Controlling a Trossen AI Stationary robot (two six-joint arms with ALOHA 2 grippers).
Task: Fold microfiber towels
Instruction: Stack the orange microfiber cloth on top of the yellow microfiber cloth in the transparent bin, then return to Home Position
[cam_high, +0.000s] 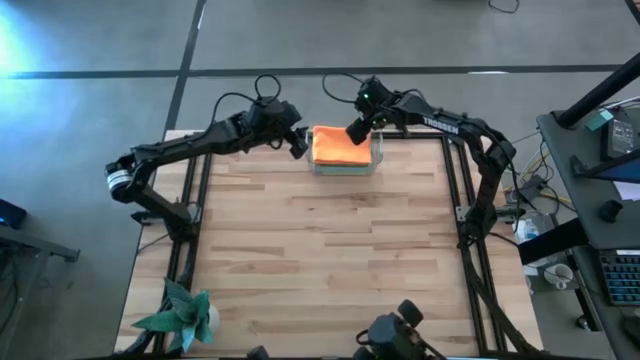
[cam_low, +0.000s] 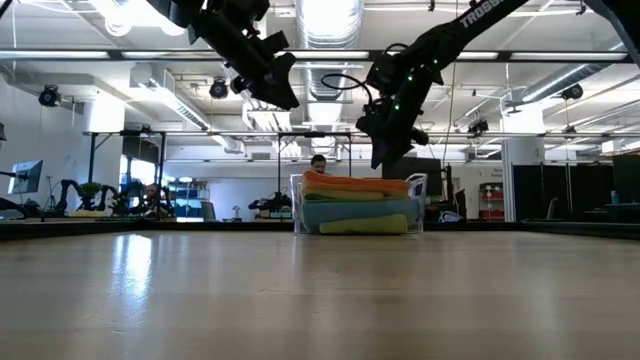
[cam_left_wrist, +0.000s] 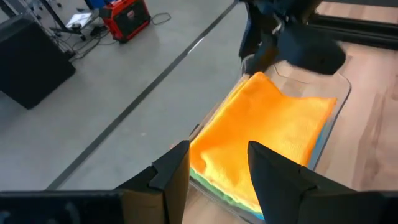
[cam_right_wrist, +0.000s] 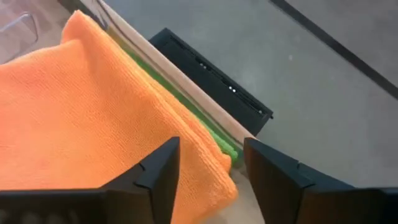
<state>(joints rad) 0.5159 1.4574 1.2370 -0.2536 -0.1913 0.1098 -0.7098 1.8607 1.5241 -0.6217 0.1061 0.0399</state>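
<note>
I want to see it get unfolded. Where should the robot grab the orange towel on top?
Probably by the corner of the orange towel under the right tool, coming down from above. It lies folded on top of the pile, so nothing covers it. The right tool is open and right over that corner; the left tool, also open, is at the other side.

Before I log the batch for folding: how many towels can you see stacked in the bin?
4 layers show in the clear bin: orange towel on top, a green one, a blue one, a yellow-green one lowest. More may be hidden.
</note>
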